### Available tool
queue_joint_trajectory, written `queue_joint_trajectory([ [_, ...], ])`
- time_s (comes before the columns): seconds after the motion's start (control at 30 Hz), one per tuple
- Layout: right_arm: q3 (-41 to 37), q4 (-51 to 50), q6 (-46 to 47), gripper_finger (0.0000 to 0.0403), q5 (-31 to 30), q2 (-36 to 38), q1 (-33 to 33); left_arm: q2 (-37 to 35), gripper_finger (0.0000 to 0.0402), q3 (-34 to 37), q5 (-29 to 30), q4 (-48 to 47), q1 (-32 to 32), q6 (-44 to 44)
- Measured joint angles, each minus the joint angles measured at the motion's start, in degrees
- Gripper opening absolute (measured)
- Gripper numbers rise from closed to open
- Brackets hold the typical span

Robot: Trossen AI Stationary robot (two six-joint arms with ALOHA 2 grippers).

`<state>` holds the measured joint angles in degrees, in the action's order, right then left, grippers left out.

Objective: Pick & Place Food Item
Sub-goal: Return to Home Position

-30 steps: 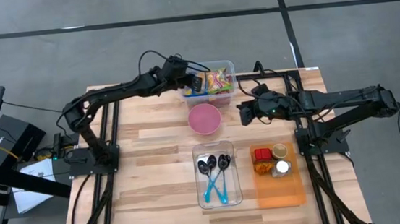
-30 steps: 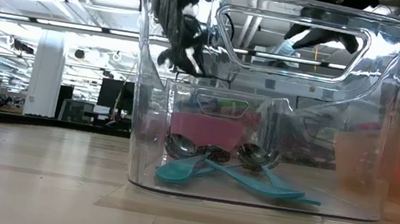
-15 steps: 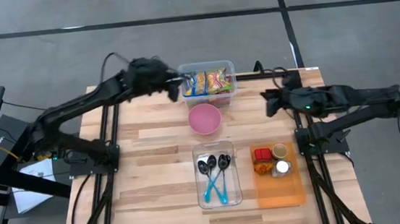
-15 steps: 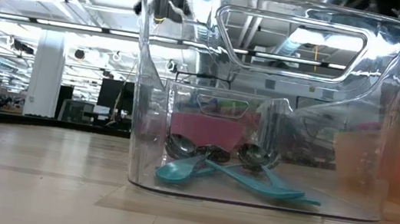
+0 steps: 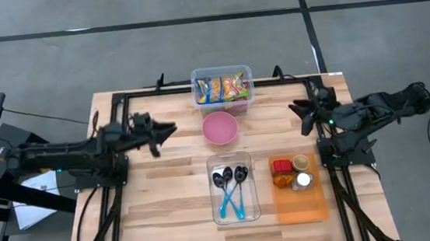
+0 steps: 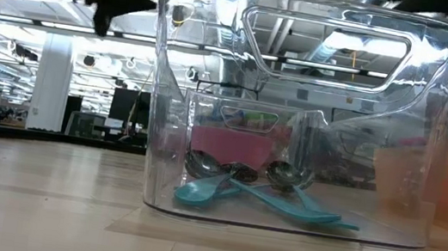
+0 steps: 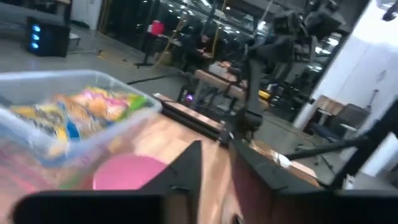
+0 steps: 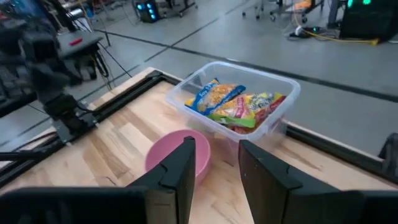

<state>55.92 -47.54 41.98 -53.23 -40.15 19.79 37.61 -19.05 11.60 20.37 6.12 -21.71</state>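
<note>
A clear bin [image 5: 222, 86] of colourful snack packets [image 8: 239, 102] stands at the table's far middle; it also shows in the left wrist view [image 7: 81, 106]. A pink bowl [image 5: 219, 127] stands empty just in front of it. My left gripper [image 5: 170, 130] is open and empty, left of the bowl, above the table; its fingers [image 7: 186, 171] point toward the bowl. My right gripper [image 5: 295, 113] is open and empty, right of the bowl; in its wrist view [image 8: 217, 180] it faces the bowl [image 8: 177, 158] and the bin.
A clear bin [image 5: 233, 187] with teal-handled spoons [image 6: 258, 195] stands at the near middle. An orange tray [image 5: 316, 205] with a red pack and small jars lies to its right. Black frame rails [image 5: 116, 145] run along both sides of the table.
My left gripper has drawn back from the snack bin toward the table's left and near side, and now hangs left of the bowl. My right gripper has drawn back from beside the bowl toward the table's right edge.
</note>
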Motion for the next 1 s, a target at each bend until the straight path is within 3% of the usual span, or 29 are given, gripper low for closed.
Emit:
queue_joint_trajectory([
  [0.17, 0.00, -0.05, 3.19, 0.0116, -1.22, -0.01, 3.83, -3.46, 0.0008, 6.50, 4.95, 5.20, -7.58, 1.30],
  [0.37, 0.00, -0.05, 9.86, 0.0116, -1.31, 0.05, 6.77, -7.32, 0.0001, 8.61, 7.94, 5.15, -11.76, 6.80],
  [0.7, 0.00, -0.47, 18.98, 0.0116, -1.76, -0.29, 9.96, -21.20, 0.0000, 14.98, 3.42, 1.10, -10.99, 7.78],
  [1.0, 0.00, -0.62, 25.52, 0.0116, -2.34, -1.17, 13.52, -30.46, 0.0000, 18.21, 3.07, -6.66, -10.95, 7.85],
])
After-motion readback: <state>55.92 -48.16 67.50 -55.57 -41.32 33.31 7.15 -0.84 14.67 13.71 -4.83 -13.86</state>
